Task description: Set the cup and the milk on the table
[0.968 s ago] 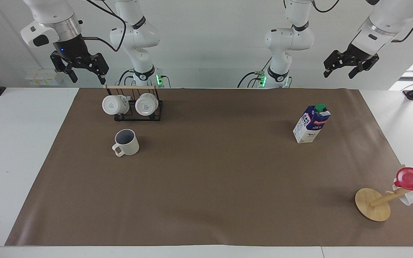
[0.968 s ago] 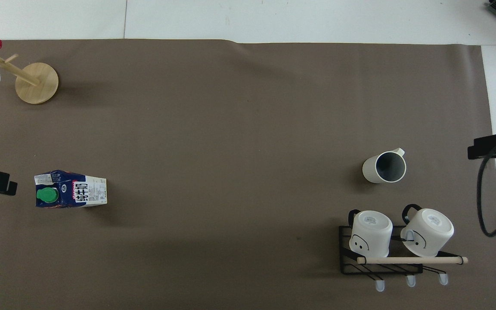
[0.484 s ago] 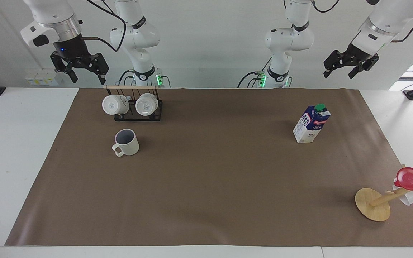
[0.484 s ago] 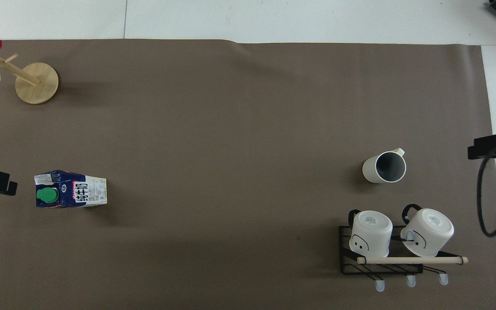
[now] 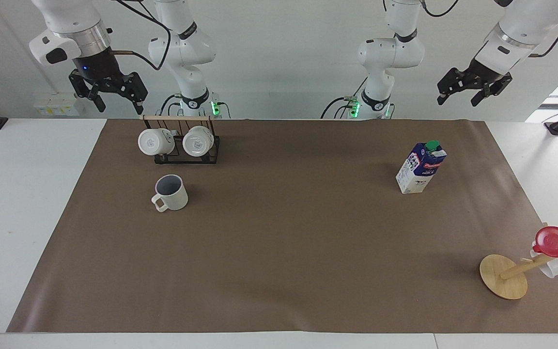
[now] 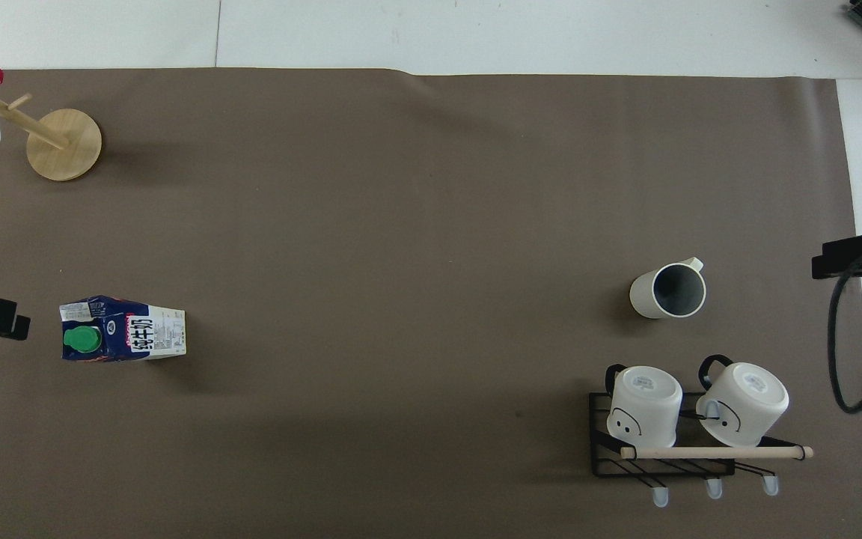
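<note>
Looking across our workspace, we see an off-white ceramic mug with a grey-purple inside and a squared loop handle, standing upright, and a small tall milk carton, dark blue above, white below, with a red band and green cap, also upright. Both rest on the matte brown sheet covering the large white table, against a pale wall. Our right gripper hangs high with fingers spread, empty, well apart from the mug. Our left gripper hangs likewise, spread and empty, well above the carton.
</note>
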You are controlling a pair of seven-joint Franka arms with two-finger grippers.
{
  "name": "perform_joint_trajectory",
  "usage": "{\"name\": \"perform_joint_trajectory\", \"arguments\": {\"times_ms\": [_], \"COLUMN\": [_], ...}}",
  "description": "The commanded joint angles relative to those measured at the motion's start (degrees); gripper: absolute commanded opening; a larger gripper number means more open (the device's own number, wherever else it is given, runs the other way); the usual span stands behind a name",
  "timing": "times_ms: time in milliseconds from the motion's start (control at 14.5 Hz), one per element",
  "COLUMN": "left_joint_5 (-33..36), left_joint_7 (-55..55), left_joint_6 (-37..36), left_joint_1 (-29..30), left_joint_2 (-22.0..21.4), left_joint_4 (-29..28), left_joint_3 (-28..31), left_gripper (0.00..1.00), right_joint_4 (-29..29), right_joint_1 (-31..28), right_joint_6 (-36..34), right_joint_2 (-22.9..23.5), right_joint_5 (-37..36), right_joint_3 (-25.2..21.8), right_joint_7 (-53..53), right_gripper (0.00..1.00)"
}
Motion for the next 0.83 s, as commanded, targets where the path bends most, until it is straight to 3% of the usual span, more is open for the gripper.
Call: {"name": "perform_joint_trajectory", "arguments": {"times_ms": [0, 760], "left_joint_5": [1.1, 1.1], "left_joint_7": [-0.5, -0.5], "left_joint_6": [-1.0, -1.0], "left_joint_1": [-0.4, -0.4], "left_joint_2": [-0.1, -0.1], "left_joint_4": [1.0, 1.0], "left_joint_3": [0.1, 0.1], "left_gripper": [1.0, 1.0], "right_joint_4": [-1.2, -3.0], "right_joint_1": [0.0, 0.2], "right_joint_6": [-0.3, 0.9], "right_joint_2": [-1.2, -1.3], "right_joint_5": [0.6, 0.5], "right_joint_3": [0.2, 0.3], "right_joint_7": [1.7, 2.3], "right_gripper": [1.0, 1.0]}}
